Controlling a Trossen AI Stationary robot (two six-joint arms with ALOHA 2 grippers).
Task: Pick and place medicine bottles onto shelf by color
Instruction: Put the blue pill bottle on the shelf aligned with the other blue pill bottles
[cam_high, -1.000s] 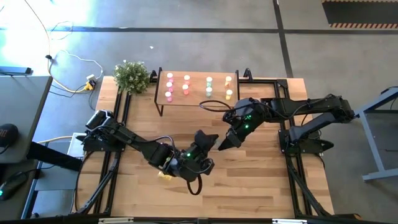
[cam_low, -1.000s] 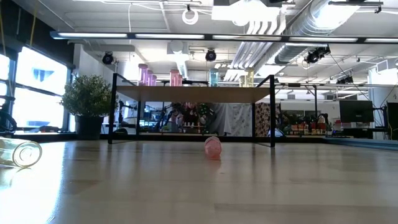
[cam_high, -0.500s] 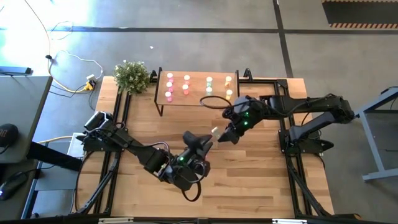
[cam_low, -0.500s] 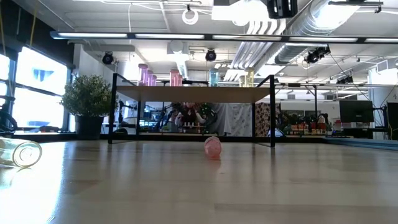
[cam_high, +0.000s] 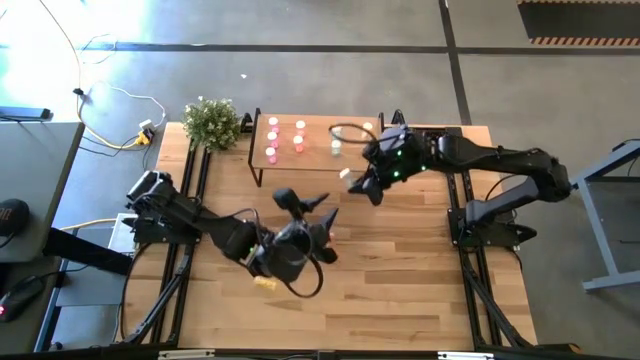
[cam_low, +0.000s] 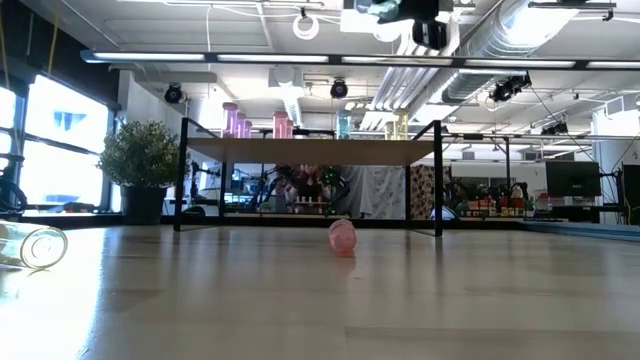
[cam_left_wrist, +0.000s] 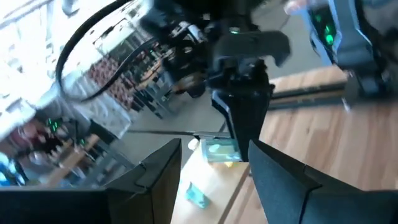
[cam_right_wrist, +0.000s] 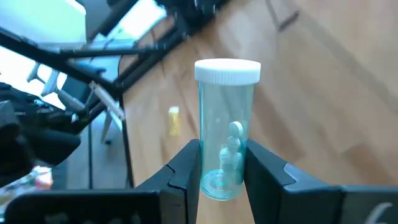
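table: right gripper holds green bottle

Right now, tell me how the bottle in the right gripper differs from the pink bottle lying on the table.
The pale green bottle is clamped between the right gripper's fingers, in the air near the shelf; the pink bottle lies loose on its side on the wooden table, in front of the shelf. One is pale green and see-through with pills showing; the other is pink. Both are small cylinders.

Industrial lab, exposed ceiling ducts, concrete floor
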